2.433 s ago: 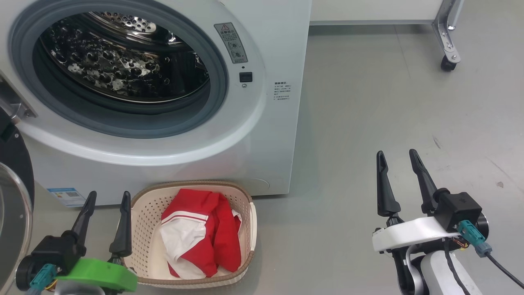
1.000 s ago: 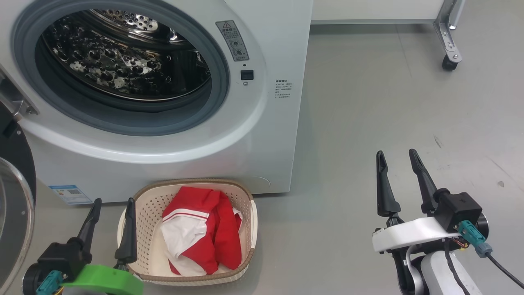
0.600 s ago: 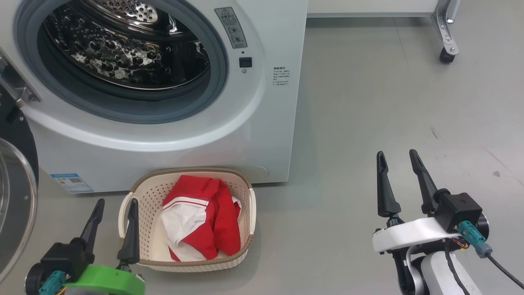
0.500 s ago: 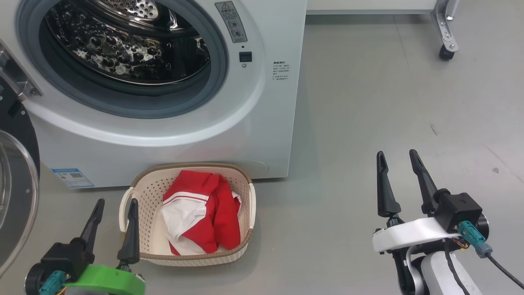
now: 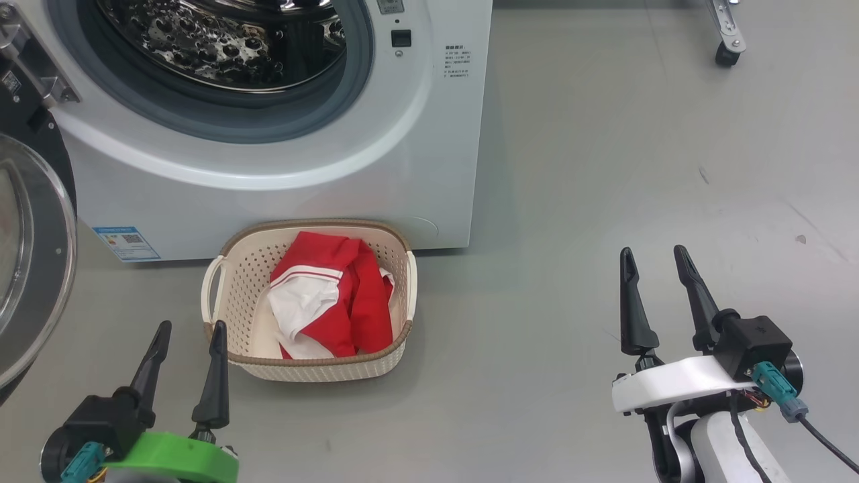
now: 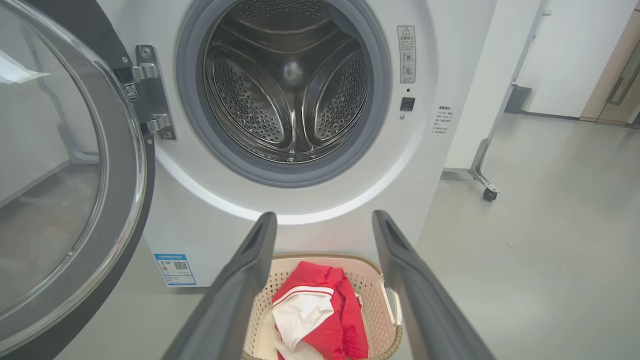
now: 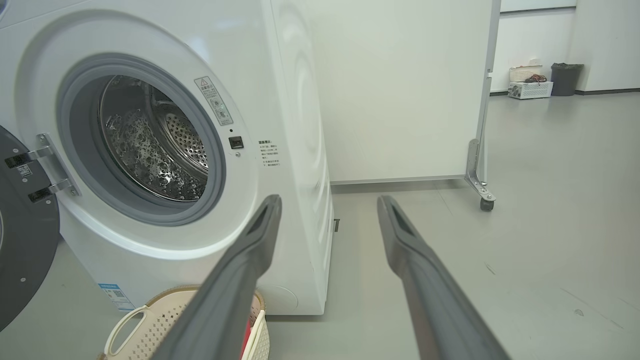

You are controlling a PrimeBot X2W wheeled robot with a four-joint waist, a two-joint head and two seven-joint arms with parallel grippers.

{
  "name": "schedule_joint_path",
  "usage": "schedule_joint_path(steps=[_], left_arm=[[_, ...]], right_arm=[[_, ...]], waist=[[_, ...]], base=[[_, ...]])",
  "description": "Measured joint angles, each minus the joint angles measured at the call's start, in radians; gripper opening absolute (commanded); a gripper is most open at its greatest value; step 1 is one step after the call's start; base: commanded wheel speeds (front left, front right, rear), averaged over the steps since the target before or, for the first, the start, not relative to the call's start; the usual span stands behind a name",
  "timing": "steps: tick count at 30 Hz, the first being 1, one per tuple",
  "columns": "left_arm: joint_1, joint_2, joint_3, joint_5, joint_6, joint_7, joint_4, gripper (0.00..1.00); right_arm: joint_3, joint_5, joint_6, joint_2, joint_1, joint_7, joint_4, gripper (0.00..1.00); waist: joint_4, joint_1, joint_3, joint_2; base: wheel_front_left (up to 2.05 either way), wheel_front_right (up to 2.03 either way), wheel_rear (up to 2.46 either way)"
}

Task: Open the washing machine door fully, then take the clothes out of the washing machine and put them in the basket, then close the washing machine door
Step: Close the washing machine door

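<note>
The white washing machine (image 5: 282, 194) (image 6: 320, 220) (image 7: 280, 90) stands with its door (image 5: 30, 248) (image 6: 65, 200) (image 7: 25, 240) swung wide to the left. Its steel drum (image 6: 290, 85) (image 5: 221, 40) looks bare inside. On the floor before it sits the cream basket (image 5: 228, 308) (image 6: 380, 300) (image 7: 135, 325), holding the red and white clothes (image 5: 329, 295) (image 6: 315, 315). My left gripper (image 5: 189, 327) (image 6: 324, 220) hovers open just left of the basket's near corner, holding nothing. Far to the right my right gripper (image 5: 654, 253) (image 7: 327, 202) is open over bare floor.
Grey floor spreads to the right of the washer. A white partition on a metal foot with a black caster (image 5: 723, 54) (image 6: 487, 194) (image 7: 486, 204) stands behind at the right. A blue label (image 5: 126, 243) marks the washer's lower left front.
The head camera has pulled back with my whole body, so washer and basket sit higher in the picture. The left gripper now sits nearer than the basket instead of beside its rim. The right gripper is unchanged.
</note>
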Motion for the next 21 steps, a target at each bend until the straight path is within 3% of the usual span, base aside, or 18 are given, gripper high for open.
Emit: schedule_joint_path(steps=[21], left_arm=[[-0.001, 0.007, 0.002, 0.002, 0.0, 0.0, -0.009, 1.0]], right_arm=[[0.001, 0.0, -0.002, 0.0, 0.0, 0.0, -0.002, 1.0]], waist=[[0.002, 0.0, 0.014, 0.0]], base=[[-0.62, 0.62, 0.0]])
